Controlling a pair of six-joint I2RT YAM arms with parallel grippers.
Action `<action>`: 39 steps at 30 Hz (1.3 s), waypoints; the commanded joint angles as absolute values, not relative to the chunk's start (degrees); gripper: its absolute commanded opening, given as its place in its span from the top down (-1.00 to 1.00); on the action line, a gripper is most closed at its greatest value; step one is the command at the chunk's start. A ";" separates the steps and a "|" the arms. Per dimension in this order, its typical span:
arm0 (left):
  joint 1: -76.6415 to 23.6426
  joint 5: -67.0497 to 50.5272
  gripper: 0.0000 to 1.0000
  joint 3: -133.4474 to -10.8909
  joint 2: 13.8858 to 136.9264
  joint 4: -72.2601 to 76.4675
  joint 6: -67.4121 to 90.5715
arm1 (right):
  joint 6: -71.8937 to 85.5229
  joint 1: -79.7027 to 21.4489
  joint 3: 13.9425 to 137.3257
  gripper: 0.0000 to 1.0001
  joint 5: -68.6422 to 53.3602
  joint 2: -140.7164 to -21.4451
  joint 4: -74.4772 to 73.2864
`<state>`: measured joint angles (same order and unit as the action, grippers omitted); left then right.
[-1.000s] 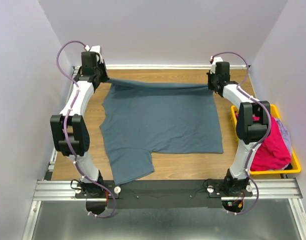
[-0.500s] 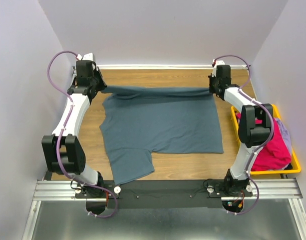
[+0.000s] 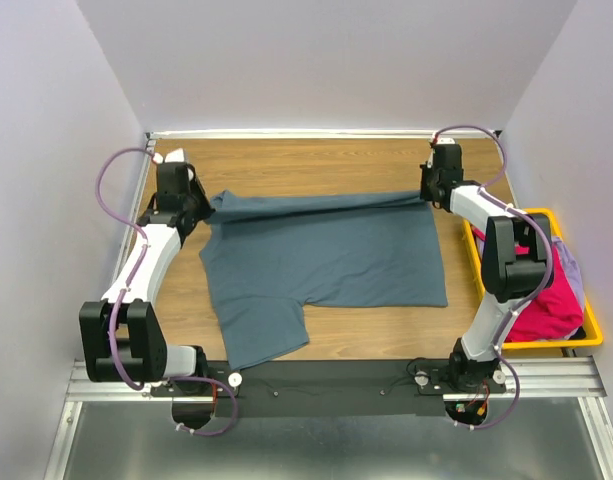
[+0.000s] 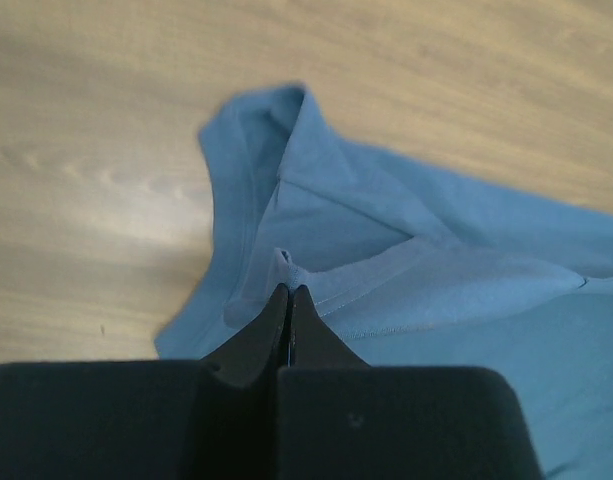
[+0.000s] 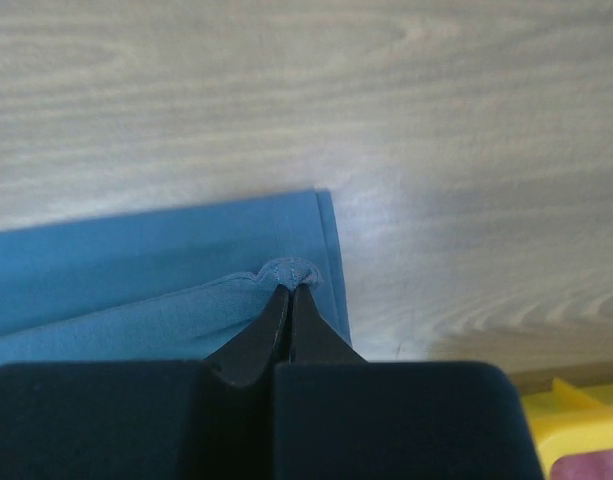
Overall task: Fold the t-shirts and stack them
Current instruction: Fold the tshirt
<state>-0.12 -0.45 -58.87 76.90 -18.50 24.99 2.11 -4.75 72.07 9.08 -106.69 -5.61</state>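
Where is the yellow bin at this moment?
In the top view, the yellow bin sits at the table's right edge, just outside the right arm, with a magenta-pink shirt in it.

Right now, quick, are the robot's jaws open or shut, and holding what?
Left gripper: jaws shut on the blue-grey t-shirt, at its far edge.
Right gripper: jaws shut on the same t-shirt's far edge.

A wooden table (image 3: 316, 160) with pale brown grain stands in a booth of plain lilac-white walls: back wall (image 3: 326, 60), left wall (image 3: 46, 150), right wall (image 3: 576, 120). A white strip (image 3: 286, 132) runs along its far edge. A metal rail (image 3: 96, 380) crosses the near edge, with a dull grey metal sheet (image 3: 316, 445) beside it. The light is soft and even.
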 commanded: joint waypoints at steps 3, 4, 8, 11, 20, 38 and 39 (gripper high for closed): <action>0.18 -2.37 1.00 -50.46 74.97 -11.44 30.40 | 7.20 -4.31 68.91 0.90 11.96 -107.84 -5.36; 0.18 -3.50 1.00 -48.45 74.71 -10.82 31.72 | 8.08 -4.31 68.73 0.87 11.78 -108.10 -5.45; 0.18 -6.59 0.92 -44.04 73.22 -8.79 34.36 | 10.98 -4.31 67.68 0.36 10.99 -107.76 -6.06; 0.18 -7.91 0.05 -41.40 70.33 -8.61 36.03 | 13.79 -4.31 66.89 0.01 9.42 -105.39 -7.03; 0.18 -5.89 -0.97 -42.97 66.43 -7.74 34.72 | 16.70 -4.31 67.84 -0.29 4.23 -97.91 -8.00; 0.79 -9.05 -0.50 -72.24 108.01 -5.98 25.05 | 19.34 -4.39 74.01 -0.29 -10.90 -105.38 -8.00; 0.97 -9.05 -0.42 -72.59 108.71 -5.89 25.14 | 19.16 -4.39 73.92 -0.29 -9.94 -105.47 -8.00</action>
<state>0.40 -7.55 -70.87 105.84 -5.21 26.22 18.63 -4.75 73.82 -9.30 -104.07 -7.42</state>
